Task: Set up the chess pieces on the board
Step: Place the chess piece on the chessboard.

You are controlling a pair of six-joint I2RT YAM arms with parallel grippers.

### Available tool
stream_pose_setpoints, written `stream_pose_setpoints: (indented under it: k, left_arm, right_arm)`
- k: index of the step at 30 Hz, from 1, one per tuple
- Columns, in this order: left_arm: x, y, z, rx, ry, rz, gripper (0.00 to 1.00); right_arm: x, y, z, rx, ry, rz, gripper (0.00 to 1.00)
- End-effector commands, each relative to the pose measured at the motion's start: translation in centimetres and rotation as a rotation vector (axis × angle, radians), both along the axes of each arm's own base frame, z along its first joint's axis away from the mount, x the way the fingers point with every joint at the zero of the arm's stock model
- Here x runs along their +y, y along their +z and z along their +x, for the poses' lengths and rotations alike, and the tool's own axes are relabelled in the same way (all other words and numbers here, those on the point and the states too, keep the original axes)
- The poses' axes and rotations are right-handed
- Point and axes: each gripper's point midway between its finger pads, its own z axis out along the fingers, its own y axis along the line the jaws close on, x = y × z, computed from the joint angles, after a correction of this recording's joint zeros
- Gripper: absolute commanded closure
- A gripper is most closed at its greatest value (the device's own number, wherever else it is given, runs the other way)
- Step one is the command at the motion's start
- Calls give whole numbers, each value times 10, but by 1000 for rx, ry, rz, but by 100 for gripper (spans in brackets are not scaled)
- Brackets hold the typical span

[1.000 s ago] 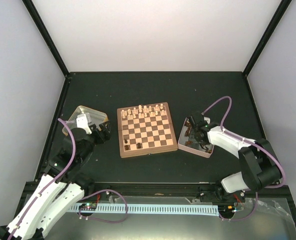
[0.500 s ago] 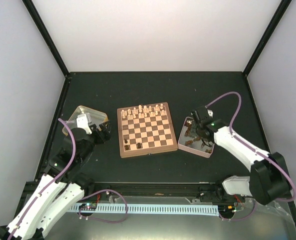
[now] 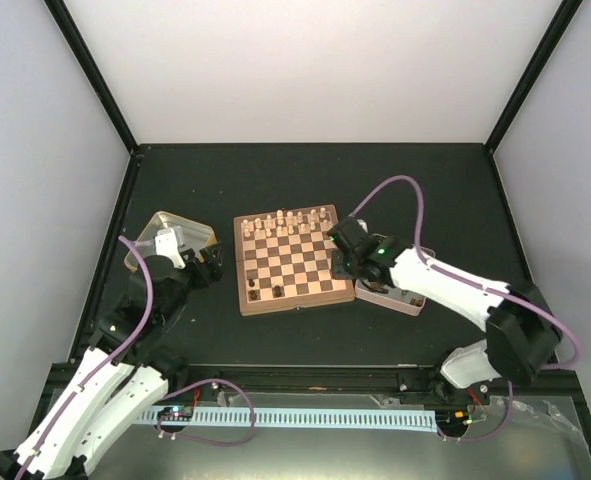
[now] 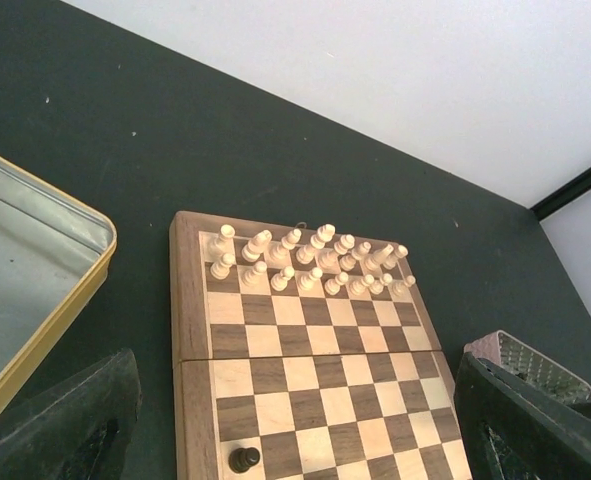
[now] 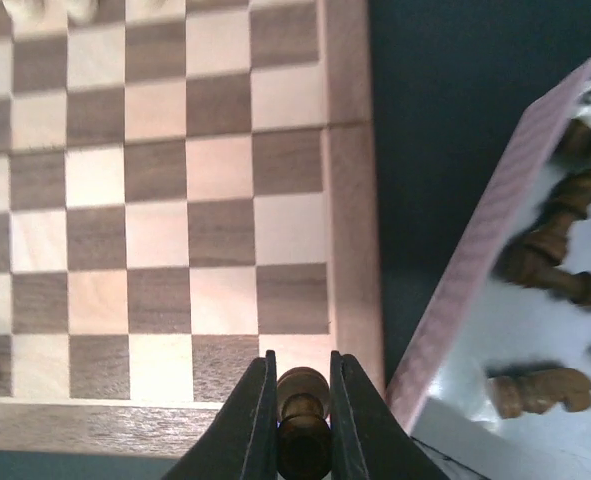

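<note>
Right gripper point(image 5: 303, 368), clenched on a dark chess piece point(image 5: 303, 418), above the board point(image 5: 155, 200) at its 4 o'clock edge. At the board's 3 o'clock, a pink-rimmed tray point(image 5: 475, 260) holds more dark pieces point(image 5: 540, 250). Left gripper point(image 4: 295, 400), jaws spread and empty, at 9 o'clock beside a tin point(image 4: 45, 300). Cream pieces point(image 4: 305, 262) fill the 12 o'clock rows.

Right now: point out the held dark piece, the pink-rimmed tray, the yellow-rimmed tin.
dark piece point(image 5: 303, 420): right wrist view, stem below the head.
pink-rimmed tray point(image 5: 490, 250): right wrist view, pink rim.
yellow-rimmed tin point(image 4: 20, 280): left wrist view, bare metal floor.
</note>
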Motion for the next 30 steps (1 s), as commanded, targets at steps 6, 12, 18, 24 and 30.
stream_pose_setpoints:
  k: [6,12,18,24,30]
  left_arm:
    - [-1,1,2,-4,-9,2,13]
    - [-1,1,1,-6,-6,4,13]
    - [0,-1,1,-3,-4,11,13]
    - [-2,1,2,-6,-15,9,12]
    - [-7,0,3,-2,-38,12,12]
  right_arm:
    - [24,-43,-6,70,70,-115,94]
    - [25,-59,-6,92,72,-137,93]
    - [23,-59,-6,99,70,-153,83]
    - [23,-24,2,23,56,-116,69]
    - [-24,8,18,-76,-106,-70,67]
